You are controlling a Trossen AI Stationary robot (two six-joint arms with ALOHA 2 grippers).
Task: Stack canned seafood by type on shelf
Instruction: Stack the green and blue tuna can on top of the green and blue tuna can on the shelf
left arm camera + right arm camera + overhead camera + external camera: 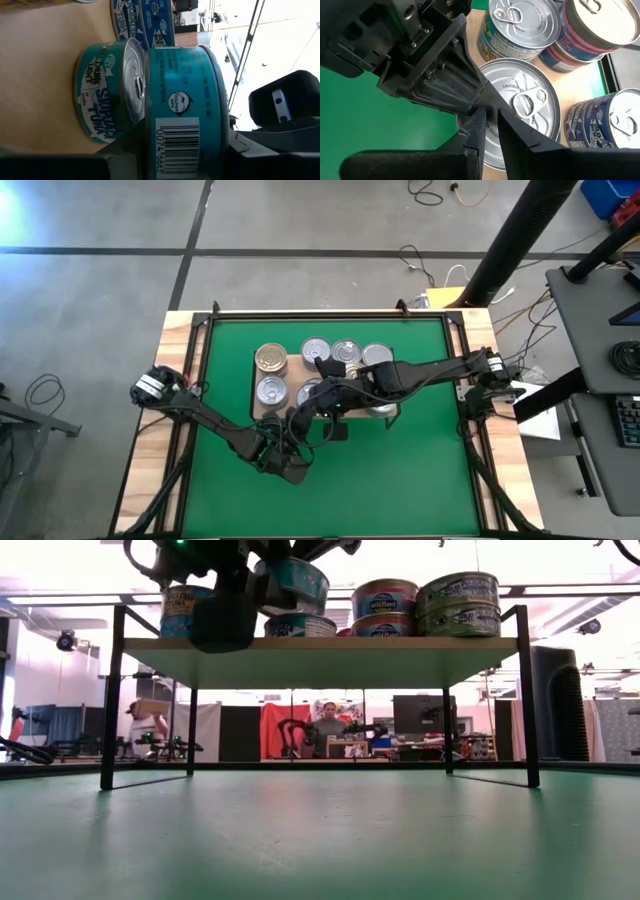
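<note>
At the shelf's front edge, a teal tuna tin is pinched by the left hand and held over a matching tin on the board. The right hand, fingers pressed together, is poised over that tin. Other tins are stacked on the shelf, which stands on the green worktop mat.
</note>
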